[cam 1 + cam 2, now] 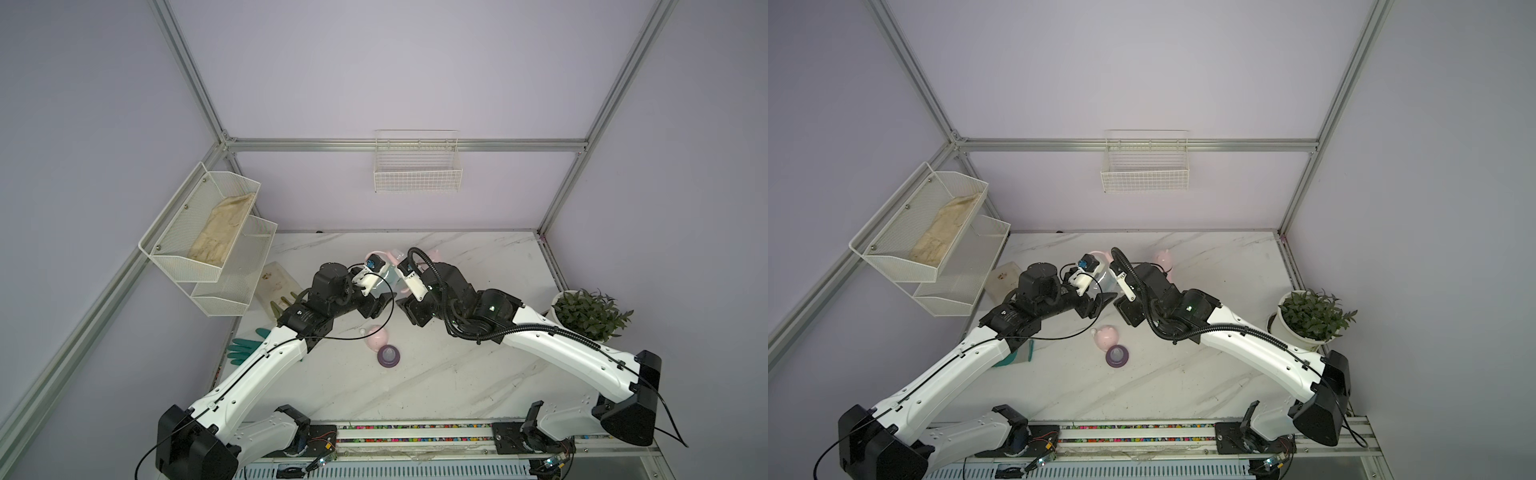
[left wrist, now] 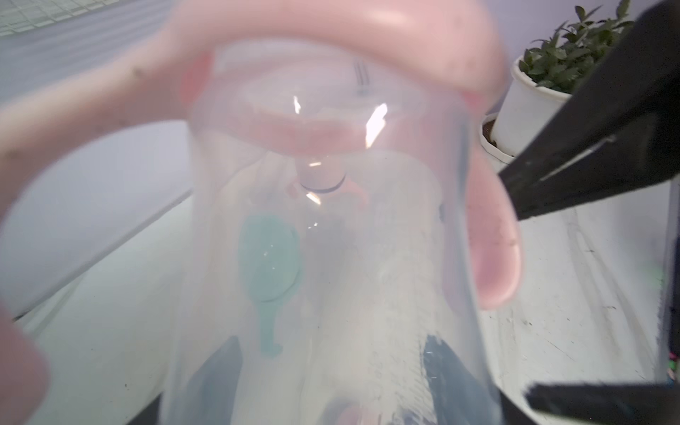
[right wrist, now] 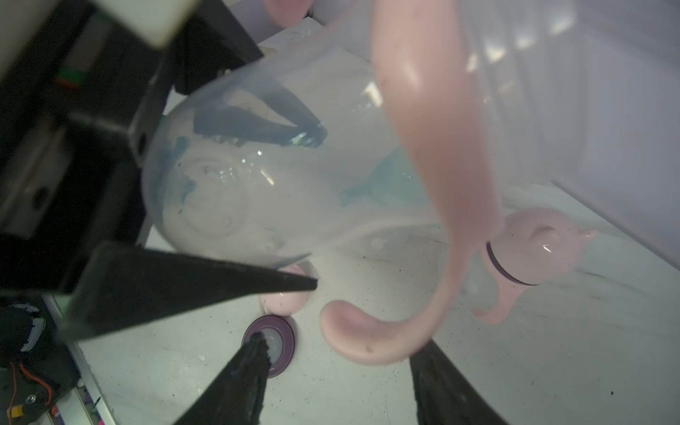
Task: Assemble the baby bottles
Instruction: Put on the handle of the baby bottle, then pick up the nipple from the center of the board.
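Bottle (image 2: 331, 239) looks light and slick, so grip its stiff body, where your left gripper (image 2: 333, 342) clamps it; right gripper (image 3: 342, 342) is open close beside it

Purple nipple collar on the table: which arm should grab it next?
Probably the right. The right gripper is open and empty near the purple nipple collar, while the left gripper is busy holding the clear bottle.

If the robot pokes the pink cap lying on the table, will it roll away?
Probably a bit: the pink cap seems to lie on its side, and its round dome could roll on the smooth table. Its little ear sticking out may stop it soon. The purple collar right beside it might block it.
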You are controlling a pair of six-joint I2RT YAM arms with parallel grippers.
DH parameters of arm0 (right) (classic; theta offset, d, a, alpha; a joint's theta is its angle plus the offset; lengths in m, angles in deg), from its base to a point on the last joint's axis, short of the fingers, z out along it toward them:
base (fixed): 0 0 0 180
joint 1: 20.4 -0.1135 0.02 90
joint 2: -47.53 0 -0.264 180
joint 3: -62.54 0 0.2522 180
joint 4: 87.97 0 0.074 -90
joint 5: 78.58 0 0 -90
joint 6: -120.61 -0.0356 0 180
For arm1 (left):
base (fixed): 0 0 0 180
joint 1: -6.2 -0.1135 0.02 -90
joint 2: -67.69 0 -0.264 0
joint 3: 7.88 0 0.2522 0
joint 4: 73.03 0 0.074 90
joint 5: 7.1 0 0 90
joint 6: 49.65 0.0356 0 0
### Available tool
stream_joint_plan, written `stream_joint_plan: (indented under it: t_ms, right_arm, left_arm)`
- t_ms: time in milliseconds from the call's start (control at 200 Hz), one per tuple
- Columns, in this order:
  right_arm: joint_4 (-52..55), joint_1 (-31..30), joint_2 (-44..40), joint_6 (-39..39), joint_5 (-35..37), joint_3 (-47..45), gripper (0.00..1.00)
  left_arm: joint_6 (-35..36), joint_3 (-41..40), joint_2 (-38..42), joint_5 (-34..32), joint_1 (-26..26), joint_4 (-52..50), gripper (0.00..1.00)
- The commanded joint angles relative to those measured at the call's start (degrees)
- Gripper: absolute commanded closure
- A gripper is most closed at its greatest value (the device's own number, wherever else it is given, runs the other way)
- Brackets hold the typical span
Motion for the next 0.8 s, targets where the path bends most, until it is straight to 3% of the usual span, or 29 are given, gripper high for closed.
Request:
stream_joint_plan:
  t_ms: [0,120,295,460,795]
  right_arm:
    - [0.7,-0.6,-5.3,-0.5,-3.6,-2.1,0.27]
    - [-4.0,-0.5,-9.1,-4.0,-7.1,-8.9,0.21]
    - [-12.0,-0.5,-7.5,-9.1,-10.9,-16.6,0.2]
    - [-17.1,-0.6,-1.6,-11.3,-12.9,-21.3,0.19]
    - [-26.9,-1.9,10.9,-11.3,-14.8,-25.2,0.1]
  left_arm:
    - [-0.5,-1.8,3.1,-5.8,-0.3,10.2,1.0]
    - [-0.7,-2.7,5.0,-11.0,-1.0,11.8,1.0]
    - [-4.4,-8.1,9.7,-15.0,-3.9,20.0,1.0]
    - [-8.9,-11.3,14.6,-11.9,-7.0,21.0,1.0]
    - [-12.2,-21.4,25.2,-10.6,-7.4,23.6,1.0]
